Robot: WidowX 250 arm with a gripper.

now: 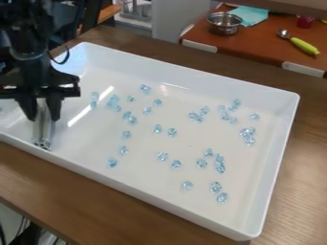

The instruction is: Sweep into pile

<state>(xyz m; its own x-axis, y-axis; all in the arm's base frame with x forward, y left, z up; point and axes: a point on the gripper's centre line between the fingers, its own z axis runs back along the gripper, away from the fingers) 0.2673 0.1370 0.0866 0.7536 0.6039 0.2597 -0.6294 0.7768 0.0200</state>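
Observation:
At the left end of a white tray (pixel 171 201), the black gripper (pixel 42 112) hangs down, shut on a pale, upright tool (pixel 43 127). The tool's lower end is low in the tray, beside the near left wall. Small light-blue clear pieces (pixel 172 132) lie scattered over the tray floor to the right of the gripper, from the middle to the right side. A few sit in small clusters, such as the pieces (pixel 247 132) near the right wall.
The tray stands on a brown wooden table (pixel 83 194), its raised walls all around. Behind is an orange-brown surface with a metal pot (pixel 224 24), a teal cloth (pixel 250 15) and a spoon with a yellow-green handle (pixel 304 46).

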